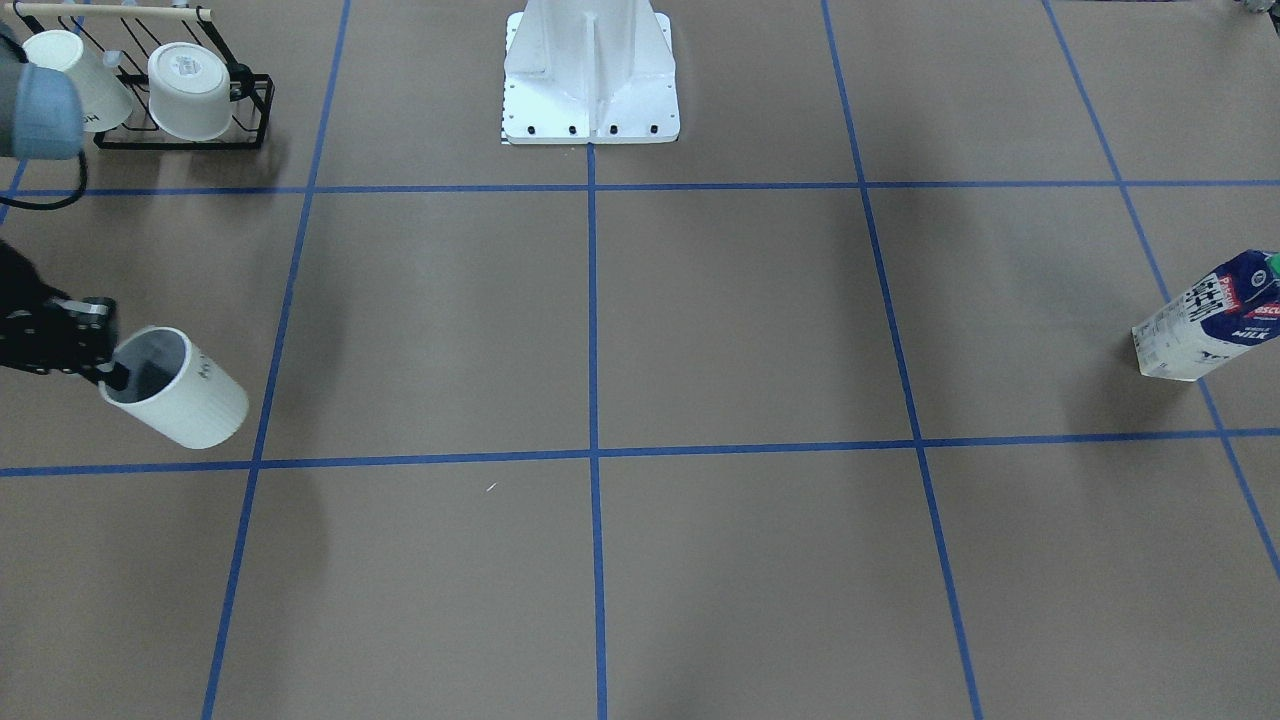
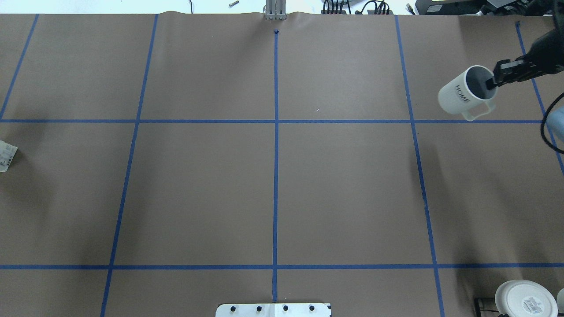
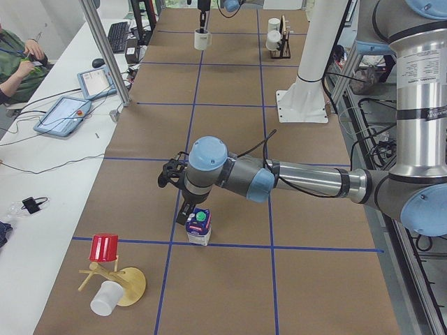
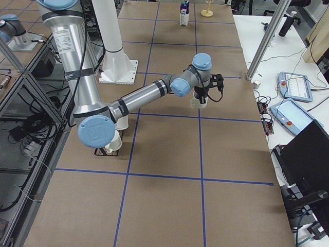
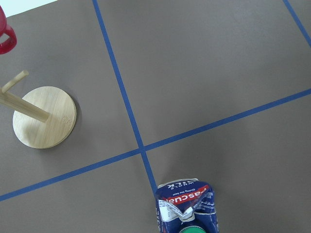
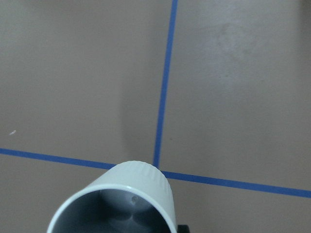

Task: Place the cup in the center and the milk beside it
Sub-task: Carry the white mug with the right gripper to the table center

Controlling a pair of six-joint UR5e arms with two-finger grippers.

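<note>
The job has only just begun, I think. The right fingers (image 2: 491, 82) pinch the rim of the cup (image 2: 462, 99), one inside and one outside, closed tight on it. The cup is far from the center (image 2: 276, 193), out on the robot's right side. The milk (image 1: 1205, 325) stands upright, just as far from the center on the other side. The left fingers (image 3: 187, 211) hang close above the milk's green cap (image 3: 200, 217), but I cannot tell if they are open or closed. Both things have yet to reach the center. The cup is off the desk (image 2: 198, 66). The picture's edge cuts off part of the milk in both views from above.
</note>
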